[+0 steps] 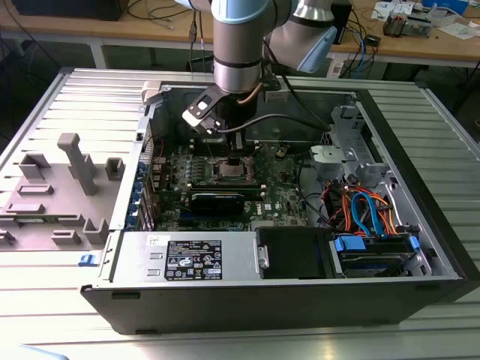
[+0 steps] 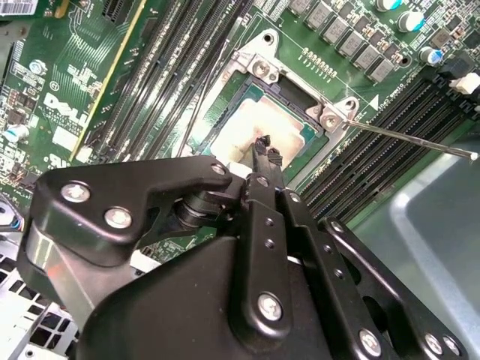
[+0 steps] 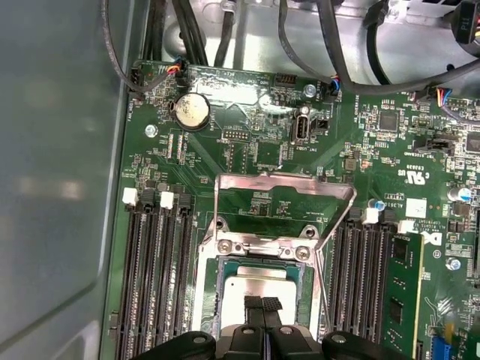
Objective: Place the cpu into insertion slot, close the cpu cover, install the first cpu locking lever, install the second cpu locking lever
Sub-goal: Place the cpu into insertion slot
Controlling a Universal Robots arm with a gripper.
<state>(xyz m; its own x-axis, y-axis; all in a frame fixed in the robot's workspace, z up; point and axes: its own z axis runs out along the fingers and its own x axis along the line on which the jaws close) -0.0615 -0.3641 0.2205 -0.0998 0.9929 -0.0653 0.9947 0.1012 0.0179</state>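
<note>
The cpu (image 3: pixel 259 281), a dull silver square, lies flat in the insertion slot (image 3: pixel 259 249) on the green board. My gripper (image 3: pixel 262 304) hangs right over it, fingers shut together, their tips at or just above the chip's top with nothing between them. The second wrist view has the same closed fingertips (image 2: pixel 262 145) over the cpu (image 2: pixel 255 120). The cpu cover (image 3: pixel 285 181) stands open, tilted up behind the slot, and the board shows through its window. A thin locking lever (image 2: pixel 405 137) sticks out sideways from the slot's corner. In the exterior view the gripper (image 1: pixel 234 159) is low inside the case.
Long black memory slots (image 3: pixel 154 277) flank the socket on both sides. A black card (image 1: pixel 216 201) lies in front of it. Cable bundles (image 1: pixel 367 210) and a drive cage (image 1: pixel 375 251) fill the case at the exterior view's right. A grey fixture (image 1: pixel 71 169) stands outside on the left.
</note>
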